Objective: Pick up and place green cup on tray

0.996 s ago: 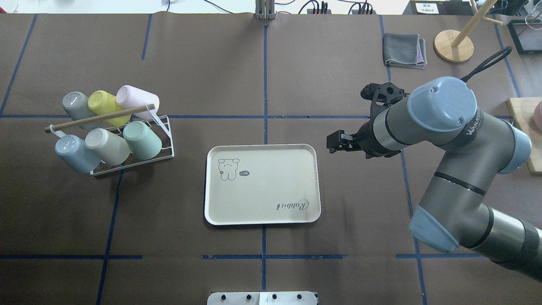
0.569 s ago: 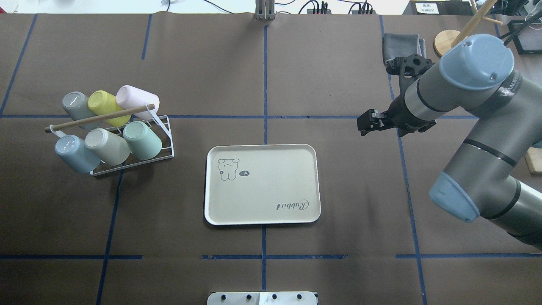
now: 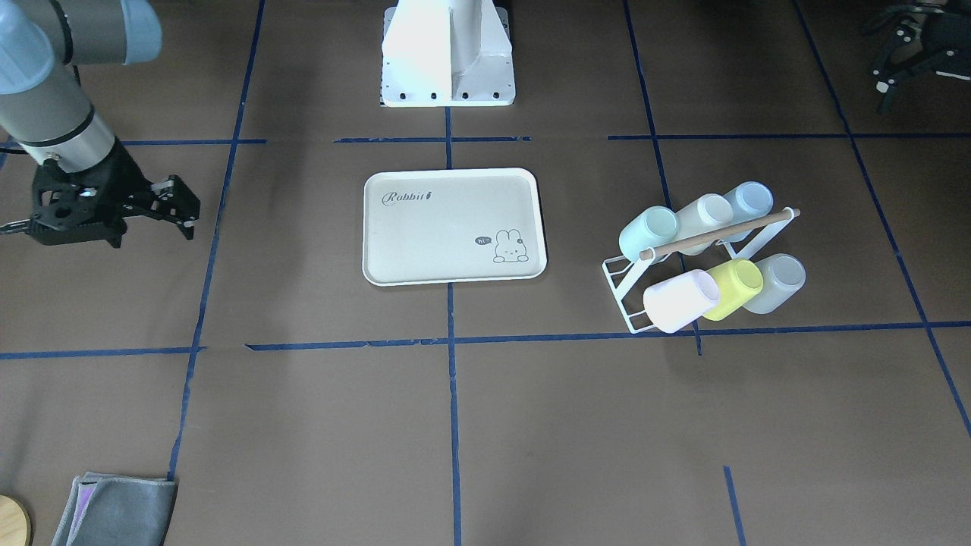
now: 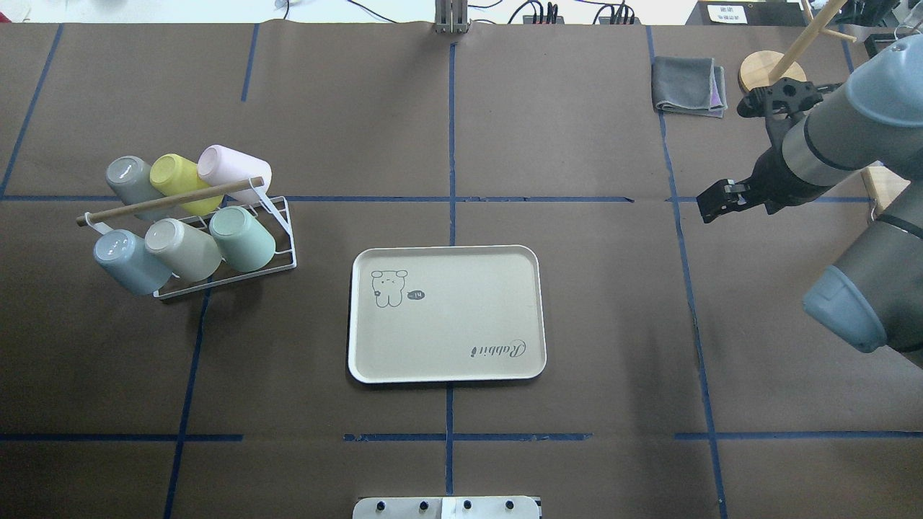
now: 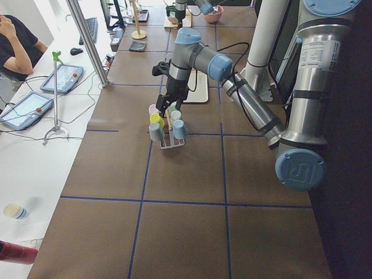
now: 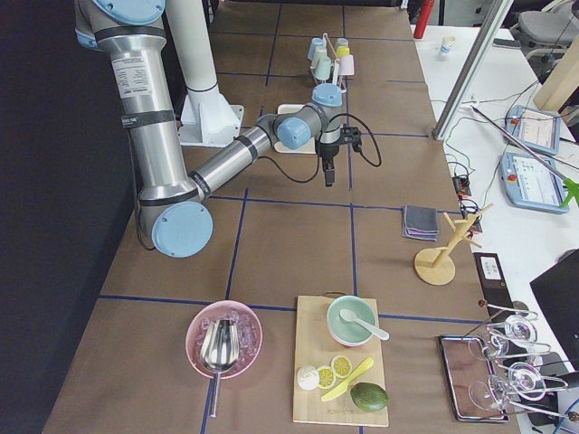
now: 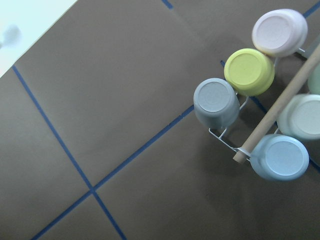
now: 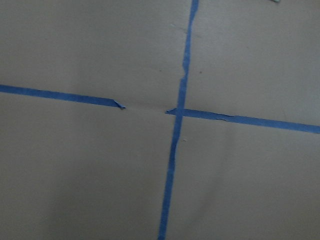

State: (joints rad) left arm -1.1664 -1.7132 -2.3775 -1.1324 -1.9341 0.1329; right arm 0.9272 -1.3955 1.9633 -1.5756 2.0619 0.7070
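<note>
My small pale mint-green plastic cup (image 4: 241, 238) lies tilted on the white wire rack (image 4: 169, 201), well left of the large cream rectangular tray (image 4: 447, 331). I judge it light, stiff and slick, so I'd pinch its sidewall. My right pincer (image 4: 712, 203) hangs spread and empty. My left pincer is also spread and empty.

Brown bench (image 4: 577, 144) gridded with blue tape lines (image 4: 451, 144). Cream tray (image 4: 461, 317) with dark rabbit drawing and "Rabbit" script. White wire rack (image 4: 290, 238), tan wooden rod (image 4: 169, 200). Green cup (image 4: 244, 238) pale mint; the others are a yellow-green cup (image 4: 177, 180), pink cup (image 4: 234, 169), grey cup (image 4: 130, 179), pale blue cup (image 4: 126, 259) and beige cup (image 4: 184, 249). Grey cloth (image 4: 685, 85). Black right tool (image 4: 710, 203); right arm (image 4: 829, 140) grey with pale blue caps.
</note>
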